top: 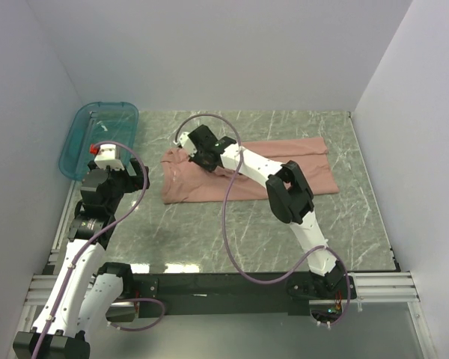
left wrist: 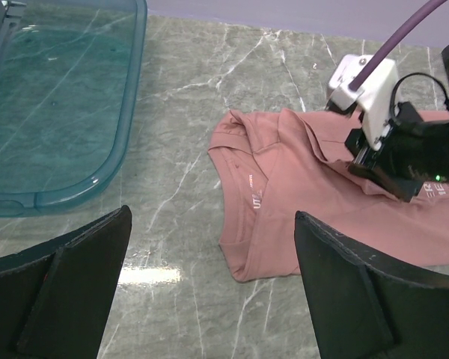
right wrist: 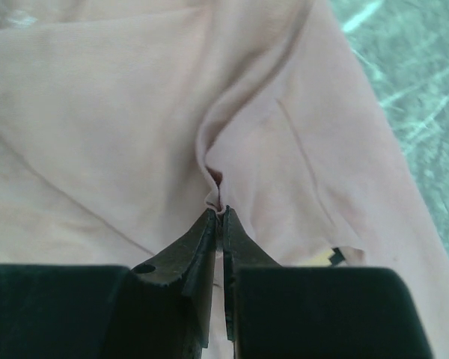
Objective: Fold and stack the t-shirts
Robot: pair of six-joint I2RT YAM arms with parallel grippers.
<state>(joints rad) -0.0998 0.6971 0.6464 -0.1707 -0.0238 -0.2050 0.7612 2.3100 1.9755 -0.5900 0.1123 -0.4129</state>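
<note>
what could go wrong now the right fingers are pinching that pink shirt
The right fingers pinch only a thin fold of the t-shirt; it may slip out on lifting.
The left fingers hang open, off the cloth, so a one-sided pull could bunch it.

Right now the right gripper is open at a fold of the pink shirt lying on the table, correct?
Not open: the right gripper is shut on a fold of the pink shirt lying on the table; the right wrist view shows it.
</note>
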